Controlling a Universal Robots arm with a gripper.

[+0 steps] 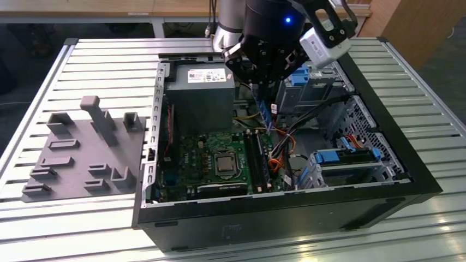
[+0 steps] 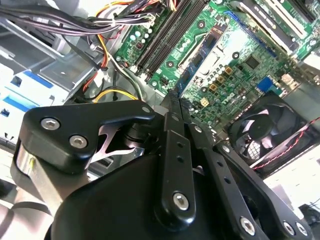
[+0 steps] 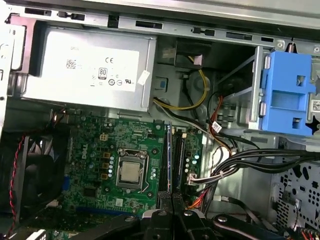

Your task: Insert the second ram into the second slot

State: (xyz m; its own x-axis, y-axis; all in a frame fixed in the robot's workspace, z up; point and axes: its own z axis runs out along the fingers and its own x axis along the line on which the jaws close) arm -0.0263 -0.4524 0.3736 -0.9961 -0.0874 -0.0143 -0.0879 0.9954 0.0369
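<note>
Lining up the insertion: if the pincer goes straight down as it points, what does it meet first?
Probably the black memory slots on the motherboard, reached first by the second ram held in the pincer; which slot exactly is unclear.

Silver table [image 1: 87, 60] made of long metal slats. Bright light shines off slats at near edge. Grey plastic tray [image 1: 73, 158] lies on table at exterior view's left. Behind table: wooden bench top [image 1: 87, 6] on white leg [image 1: 156, 26]. Brown wooden board [image 1: 418, 27] at exterior view's far right. Dark floor [image 1: 25, 49] beyond table.
</note>
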